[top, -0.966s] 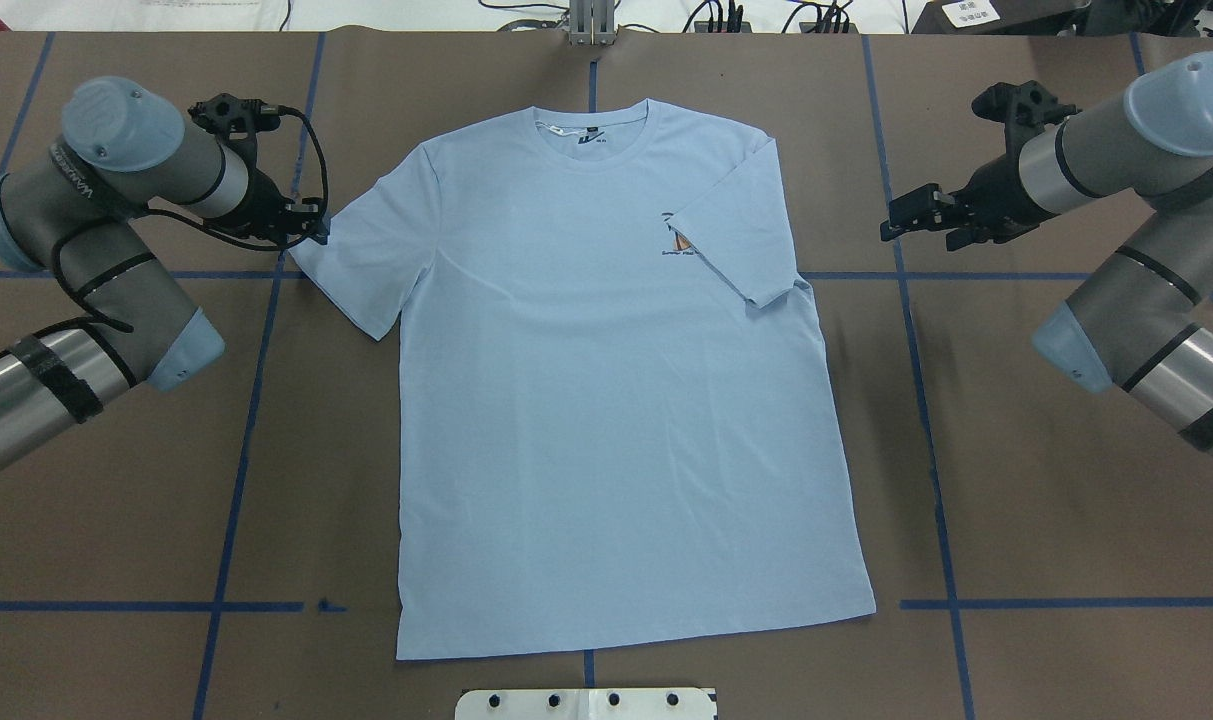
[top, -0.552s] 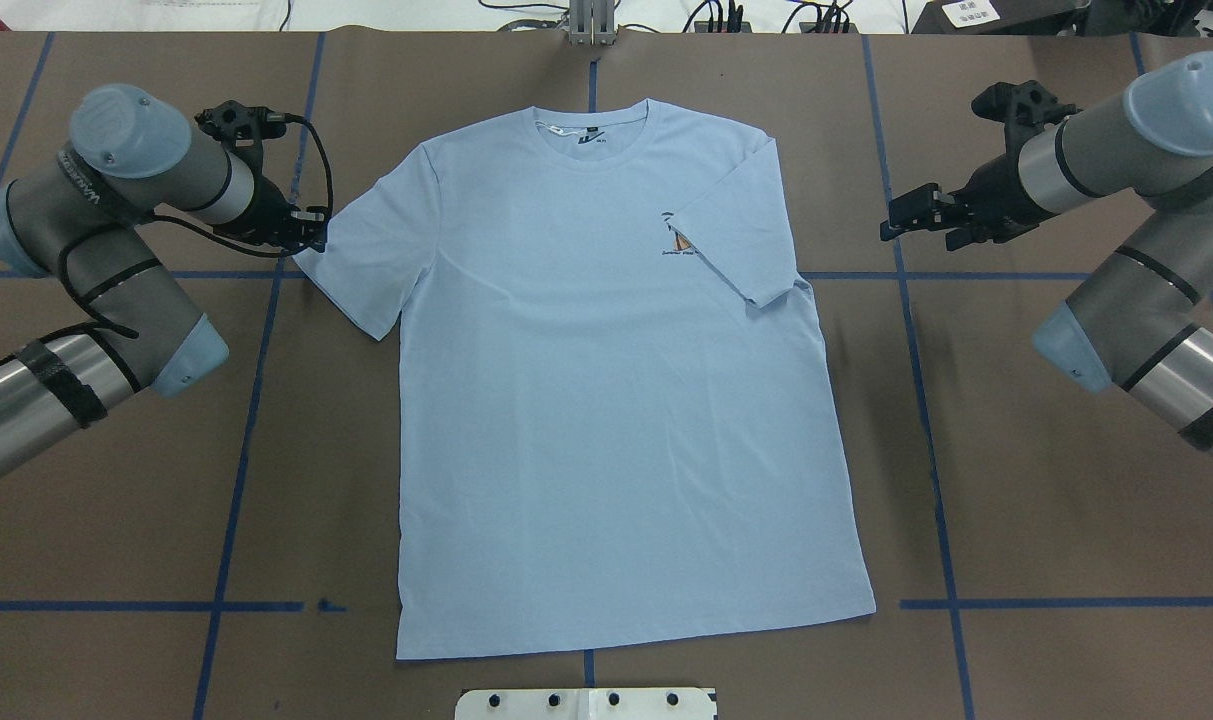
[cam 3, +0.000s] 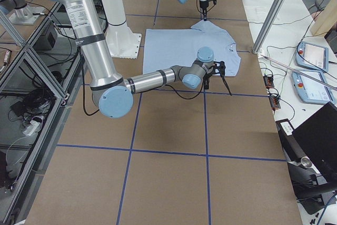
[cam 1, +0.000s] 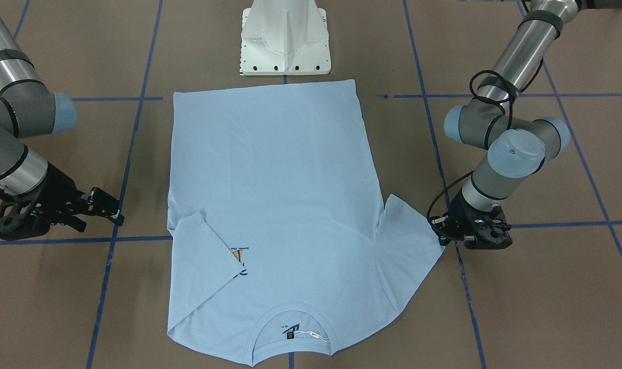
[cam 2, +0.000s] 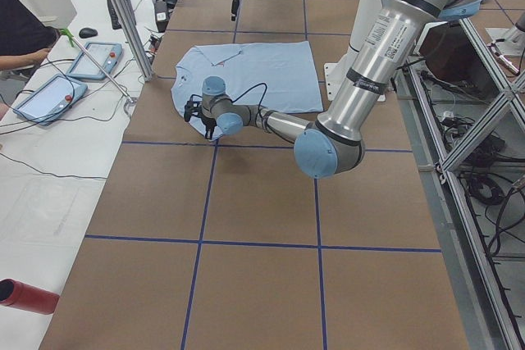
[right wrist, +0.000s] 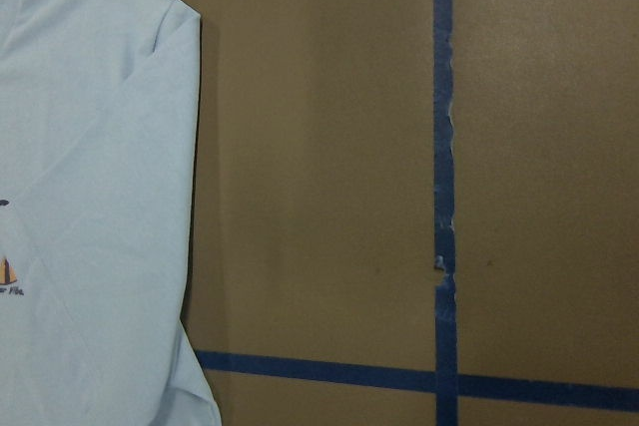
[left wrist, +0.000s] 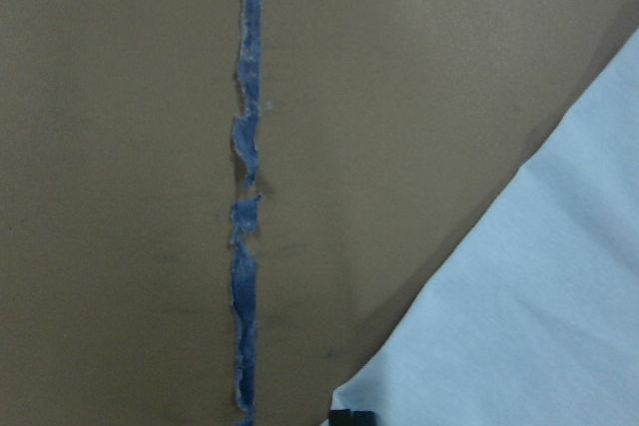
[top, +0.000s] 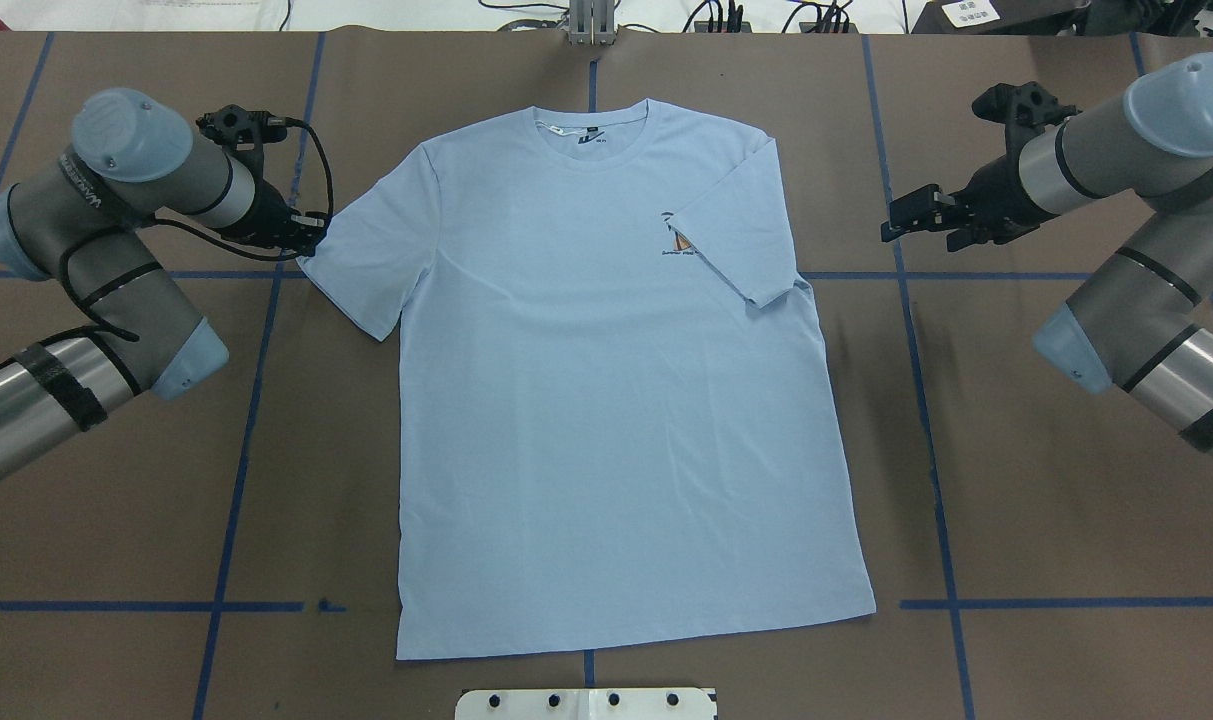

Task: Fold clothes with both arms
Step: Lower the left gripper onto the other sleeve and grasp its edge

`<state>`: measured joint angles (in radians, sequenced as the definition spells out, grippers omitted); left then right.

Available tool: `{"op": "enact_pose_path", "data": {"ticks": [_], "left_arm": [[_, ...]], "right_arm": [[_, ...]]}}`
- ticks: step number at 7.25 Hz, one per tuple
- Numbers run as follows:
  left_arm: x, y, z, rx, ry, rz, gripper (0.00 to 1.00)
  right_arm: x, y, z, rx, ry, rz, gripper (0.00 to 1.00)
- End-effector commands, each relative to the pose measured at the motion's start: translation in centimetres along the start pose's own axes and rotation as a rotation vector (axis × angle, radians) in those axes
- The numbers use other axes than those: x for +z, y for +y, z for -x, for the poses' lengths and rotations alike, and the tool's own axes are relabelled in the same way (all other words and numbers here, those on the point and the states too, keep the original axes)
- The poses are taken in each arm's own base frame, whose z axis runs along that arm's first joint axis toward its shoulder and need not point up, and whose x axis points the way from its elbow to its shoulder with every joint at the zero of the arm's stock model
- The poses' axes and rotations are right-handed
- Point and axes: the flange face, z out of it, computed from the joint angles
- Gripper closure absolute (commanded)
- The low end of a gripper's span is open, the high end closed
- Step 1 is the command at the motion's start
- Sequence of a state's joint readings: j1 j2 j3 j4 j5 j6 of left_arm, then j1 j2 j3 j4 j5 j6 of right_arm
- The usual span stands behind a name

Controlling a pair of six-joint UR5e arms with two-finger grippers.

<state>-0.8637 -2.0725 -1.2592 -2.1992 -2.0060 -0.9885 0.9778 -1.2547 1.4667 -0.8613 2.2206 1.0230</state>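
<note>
The left gripper (top: 311, 232) is touching the tip of the shirt's (top: 606, 420) spread-out sleeve (top: 366, 255), and it is closed and seems to be pinching the cloth. The right gripper (top: 916, 225) is hanging on the other side of the shirt, well away from it, opened up and holding nothing. The shirt is lying flat and face up on the table (top: 1016, 480), with its collar (top: 596, 166) pointing away from the robot and its other sleeve folded in over the chest, hiding part of the little print (top: 678, 243).
</note>
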Motion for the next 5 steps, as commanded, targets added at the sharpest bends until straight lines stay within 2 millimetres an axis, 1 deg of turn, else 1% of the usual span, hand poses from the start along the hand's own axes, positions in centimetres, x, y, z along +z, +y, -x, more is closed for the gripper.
{"op": "enact_pose_path", "data": {"ticks": [1,2,3,5], "left_arm": [[-0.3,-0.1,-0.4,0.005,0.01,-0.004,1.0],[-0.7,-0.3,-1.1,0.008,0.021,-0.007,1.0],[-1.6,-0.5,-2.2,0.009,0.04,-0.018,1.0],[-4.6,-0.8,-5.9,-0.033,0.102,-0.046,1.0]], "right_arm": [[0.1,0.1,-0.1,0.001,0.001,0.002,0.0],[0.0,0.1,-0.1,0.0,0.0,0.002,0.0],[0.0,0.1,-0.1,0.0,0.0,0.002,0.0],[0.0,0.1,-0.1,0.005,0.0,0.002,0.0]]}}
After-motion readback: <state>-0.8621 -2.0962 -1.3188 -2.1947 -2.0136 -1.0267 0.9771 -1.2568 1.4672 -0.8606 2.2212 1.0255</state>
